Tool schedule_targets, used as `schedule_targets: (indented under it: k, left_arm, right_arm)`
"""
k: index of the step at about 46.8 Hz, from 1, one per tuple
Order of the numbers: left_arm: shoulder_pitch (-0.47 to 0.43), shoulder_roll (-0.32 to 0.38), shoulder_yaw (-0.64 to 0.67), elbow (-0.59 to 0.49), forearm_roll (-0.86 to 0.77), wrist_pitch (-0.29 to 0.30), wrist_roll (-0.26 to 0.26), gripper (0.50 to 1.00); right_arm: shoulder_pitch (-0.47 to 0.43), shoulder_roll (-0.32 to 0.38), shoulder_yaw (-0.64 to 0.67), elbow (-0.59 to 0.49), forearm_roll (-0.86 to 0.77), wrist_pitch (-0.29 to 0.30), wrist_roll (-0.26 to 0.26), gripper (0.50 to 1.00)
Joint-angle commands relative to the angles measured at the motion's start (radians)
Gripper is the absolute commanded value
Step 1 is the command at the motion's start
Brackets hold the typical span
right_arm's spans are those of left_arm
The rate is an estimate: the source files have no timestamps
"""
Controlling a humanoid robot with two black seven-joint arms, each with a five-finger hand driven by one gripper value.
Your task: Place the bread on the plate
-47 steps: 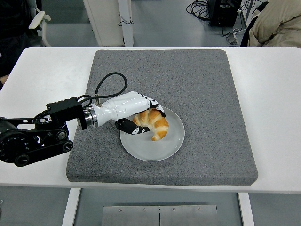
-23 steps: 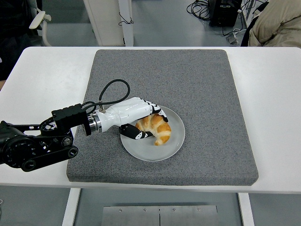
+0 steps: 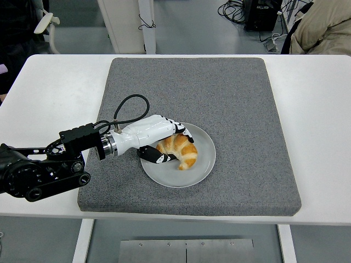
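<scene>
A golden croissant (image 3: 184, 149) lies on the round white plate (image 3: 189, 178), a little left of the plate's middle. My left hand (image 3: 172, 144), white with black finger pads, reaches in from the left and is closed around the croissant's left end. Its fingers (image 3: 185, 131) curl over the far side and the thumb (image 3: 159, 158) lies along the near side. The black forearm (image 3: 49, 164) stretches over the mat's left edge. The right arm is out of view.
The plate sits on a large grey mat (image 3: 241, 104) that covers the middle of the white table (image 3: 55, 93). A person's beige sleeve (image 3: 323, 27) shows at the top right, beyond the table. Cables lie on the floor behind.
The hand and croissant shifted slightly right and down onto the plate, then edged back left a little. The croissant now lies flat on the plate with the hand still around it.
</scene>
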Motion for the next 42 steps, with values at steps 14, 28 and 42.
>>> schedule_targets:
  k: [14,28,42]
  left_arm:
    - [0.006,0.000,0.000,0.008,-0.001,0.000,-0.001,0.779]
    - [-0.005,0.000,0.045,0.006,-0.009,-0.002,-0.017,0.937]
    - [-0.020,0.009,0.035,-0.006,-0.075,-0.017,-0.032,0.968]
  right_arm:
    - [0.000,0.000,0.000,0.000,0.000,0.000,0.001,1.000]
    - [0.000,0.000,0.000,0.000,0.000,0.000,-0.001,1.000]
    - [0.000,0.000,0.000,0.000,0.000,0.000,0.001,1.000]
